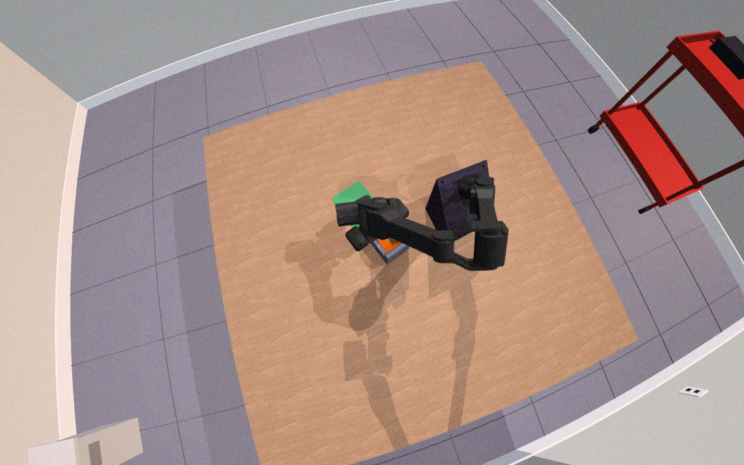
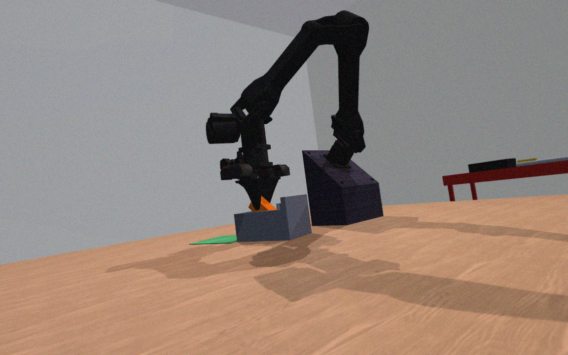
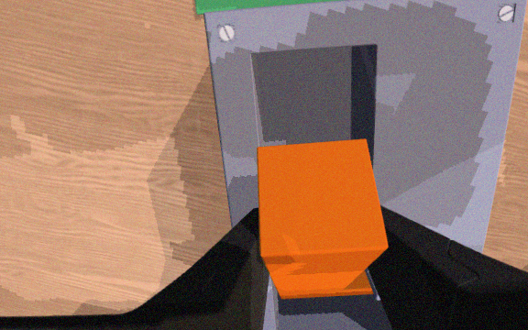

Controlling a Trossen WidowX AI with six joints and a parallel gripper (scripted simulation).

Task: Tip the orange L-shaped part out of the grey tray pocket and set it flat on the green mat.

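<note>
The orange part is tilted in the grey tray. Its end nearer the mat is raised above the tray's top; its other end is down in the pocket, partly hidden in the wrist view. My gripper points down with one finger against each side of the raised end, shut on it. Below the raised end, the pocket shows empty. The green mat lies flat against the tray's far edge in the wrist view. The arm hides part of it in the top view.
The tray has a higher wall at the end away from the mat. The arm's dark base block stands beyond that end. A red cart stands farther off, beyond the wooden surface.
</note>
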